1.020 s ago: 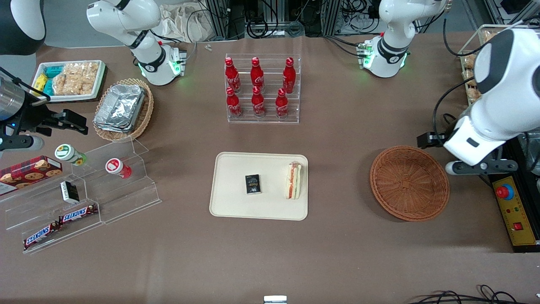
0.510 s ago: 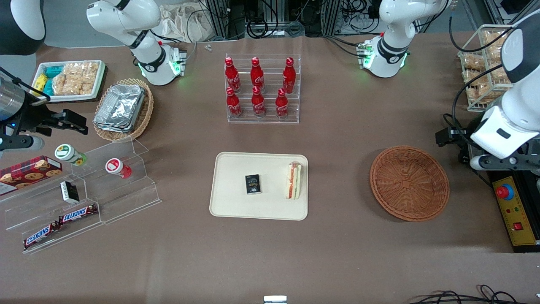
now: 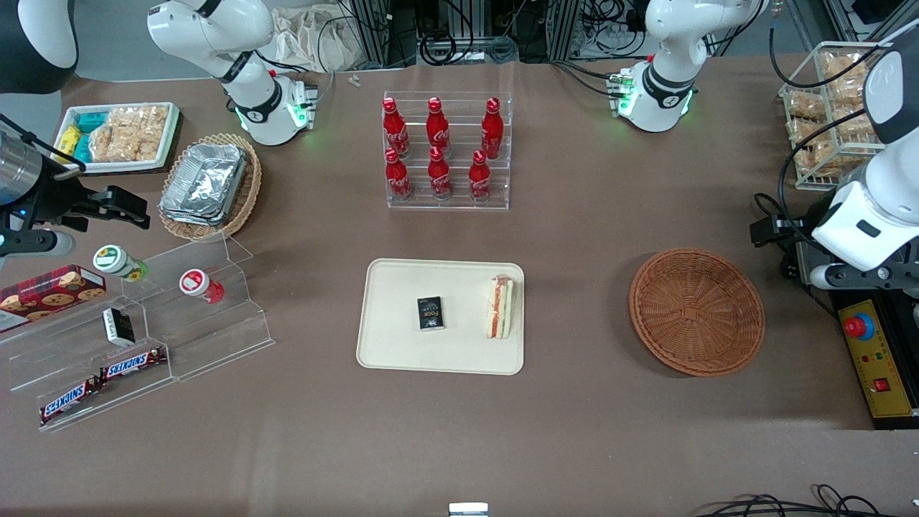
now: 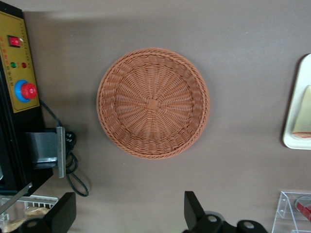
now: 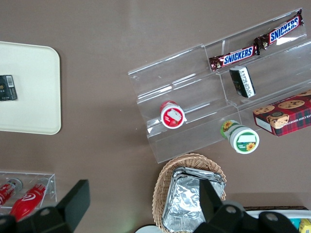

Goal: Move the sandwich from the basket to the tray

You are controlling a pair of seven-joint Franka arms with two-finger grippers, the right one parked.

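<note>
The sandwich [image 3: 500,307] lies on the cream tray [image 3: 391,337], close to the tray edge that faces the basket. A small black packet [image 3: 430,314] lies beside it on the tray. The reddish-brown round basket [image 3: 696,312] has nothing in it. My gripper [image 3: 781,232] hangs high, past the basket rim toward the working arm's end of the table, and holds nothing. In the left wrist view my gripper [image 4: 129,213] is open, its fingers wide apart over bare table beside the basket [image 4: 153,103]. That view also catches an edge of the tray [image 4: 293,127] and of the sandwich [image 4: 304,112].
A yellow control box with a red button [image 3: 872,352] sits near the basket at the table end. A wire rack of snack bags [image 3: 826,115] stands farther back. A clear rack of red bottles [image 3: 445,151] stands farther from the front camera than the tray.
The working arm has swung away from the basket toward its own end of the table, mostly in the first half second. The sandwich, tray and basket have stayed put.
</note>
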